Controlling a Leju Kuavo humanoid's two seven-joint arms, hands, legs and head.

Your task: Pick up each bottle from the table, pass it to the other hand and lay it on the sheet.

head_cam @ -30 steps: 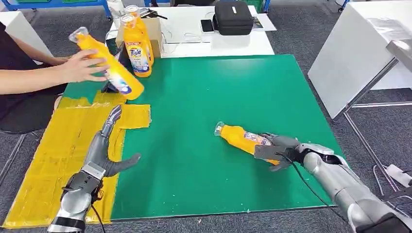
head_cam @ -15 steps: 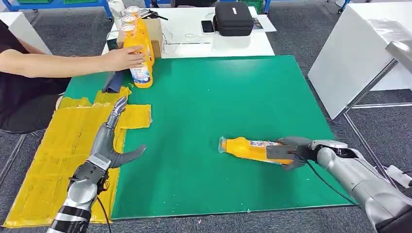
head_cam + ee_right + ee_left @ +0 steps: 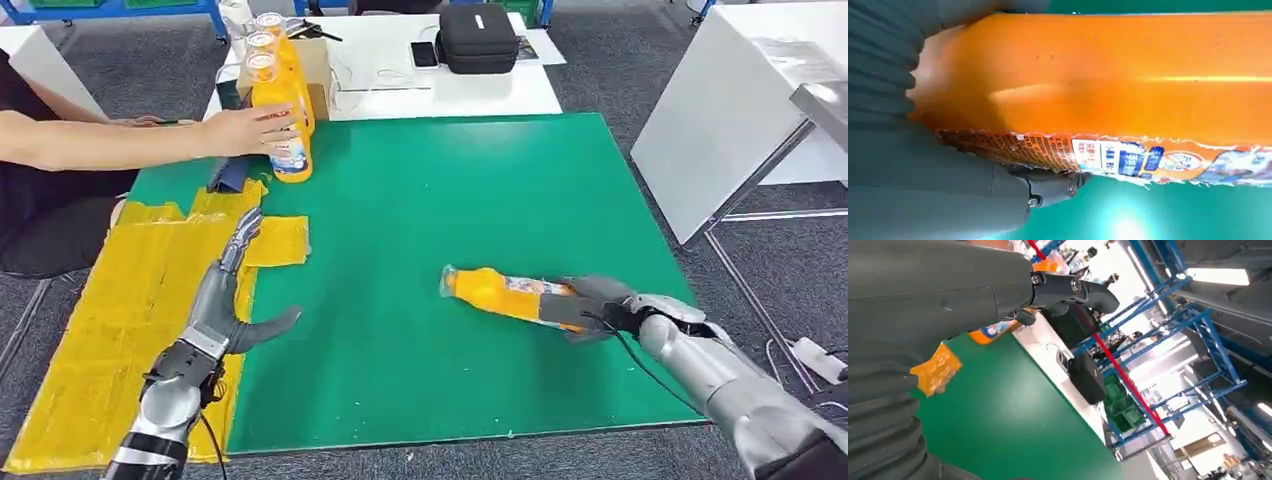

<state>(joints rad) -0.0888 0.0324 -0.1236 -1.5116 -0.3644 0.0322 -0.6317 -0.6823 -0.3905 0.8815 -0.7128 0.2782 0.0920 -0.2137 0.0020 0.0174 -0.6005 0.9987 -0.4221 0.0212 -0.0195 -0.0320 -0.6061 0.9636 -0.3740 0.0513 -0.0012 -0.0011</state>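
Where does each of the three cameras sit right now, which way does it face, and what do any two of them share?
Head view: high on the body, looking forward and down at the green mat; both arms show, the left hand open over the yellow sheet, the right hand holding the lying bottle.
Left wrist view: behind the left hand, facing across the mat towards the black case.
Right wrist view: behind the right hand, pressed close to the bottle.
Shared: head and right wrist views both show the bottle.
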